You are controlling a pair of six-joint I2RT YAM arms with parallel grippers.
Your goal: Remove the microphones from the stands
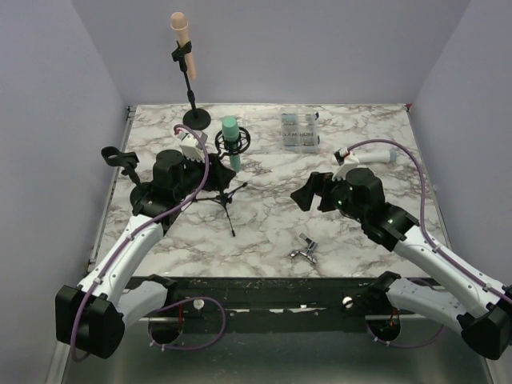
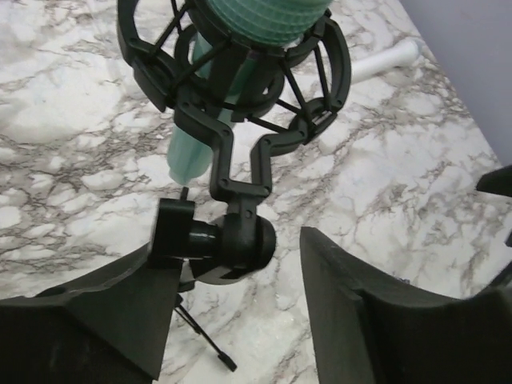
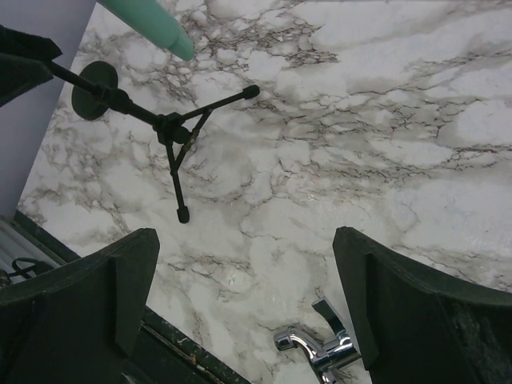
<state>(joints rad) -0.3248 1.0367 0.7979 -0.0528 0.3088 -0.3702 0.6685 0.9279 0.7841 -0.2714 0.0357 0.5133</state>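
Note:
A teal microphone (image 1: pixel 230 130) sits upright in a black shock mount (image 1: pixel 234 144) on a small black tripod stand (image 1: pixel 226 200) at the left middle of the table. In the left wrist view the microphone (image 2: pixel 264 16) hangs in the mount (image 2: pixel 240 88). The mount's swivel knob (image 2: pixel 212 244) lies between the fingers of my open left gripper (image 2: pixel 240 264), close against the left finger (image 2: pixel 88 320). My left gripper (image 1: pixel 214 170) is at the stand's neck. My right gripper (image 1: pixel 310 190) is open and empty, hovering over bare table to the right of the stand.
A second tall stand with a round base (image 1: pixel 197 120) holds a peach microphone (image 1: pixel 182 32) at the back left. A clear plastic box (image 1: pixel 300 130) stands at the back. A white cylinder (image 1: pixel 376 156) lies at the right, and a chrome fitting (image 1: pixel 306 250) near the front edge.

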